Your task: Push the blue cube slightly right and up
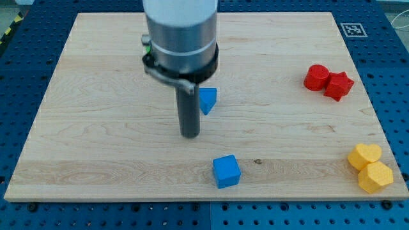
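The blue cube (226, 171) lies on the wooden board near the view's bottom, just right of centre. My tip (190, 135) rests on the board above and to the left of the cube, well apart from it. A second blue block (208, 99), triangular, lies just right of the rod and partly behind it, higher in the view. A bit of green shows behind the arm's body (146, 43), mostly hidden.
Two red blocks (327, 81) touch each other at the view's right, upper part. Two yellow blocks (370, 167) touch each other at the lower right near the board's edge (383, 144). A marker tag (352, 29) sits at the board's top right corner.
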